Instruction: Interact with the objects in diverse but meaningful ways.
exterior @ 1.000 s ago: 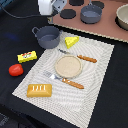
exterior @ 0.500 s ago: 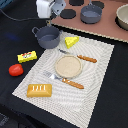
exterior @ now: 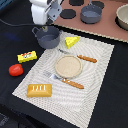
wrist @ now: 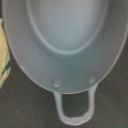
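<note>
Pots [exterior: 48, 37] two, fork [exterior: 64, 81] one, knife [exterior: 79, 56] one.

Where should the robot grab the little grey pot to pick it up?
Probably by a loop handle of the blue-grey pot, coming straight down from above. The pot stands upright and its body looks too wide, while the thin handle sticks out sideways, so pincer fingers could close across it.
</note>
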You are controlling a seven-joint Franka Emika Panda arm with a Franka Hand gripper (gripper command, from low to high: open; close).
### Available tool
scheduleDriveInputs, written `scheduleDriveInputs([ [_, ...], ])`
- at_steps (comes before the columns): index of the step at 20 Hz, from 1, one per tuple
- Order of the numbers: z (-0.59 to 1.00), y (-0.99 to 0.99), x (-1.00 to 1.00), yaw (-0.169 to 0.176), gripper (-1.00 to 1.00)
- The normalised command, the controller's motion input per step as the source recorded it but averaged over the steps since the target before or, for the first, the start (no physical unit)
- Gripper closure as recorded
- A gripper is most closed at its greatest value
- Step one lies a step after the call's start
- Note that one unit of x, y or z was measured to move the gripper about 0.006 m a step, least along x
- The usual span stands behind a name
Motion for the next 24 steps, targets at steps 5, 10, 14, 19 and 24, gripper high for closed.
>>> scheduleDriveInputs([
  [5, -0.06, -0.39, 0.0, 0.03, -1.0],
  [10, -0.09, -0.08, 0.05, 0.0, -1.0],
  [14, -0.18, -0.07, 0.02, 0.0, -1.0],
  [19, -0.23, -0.06, 0.0, 0.0, -1.0],
  [24, -0.25, -0.04, 0.02, 0.0, -1.0],
])
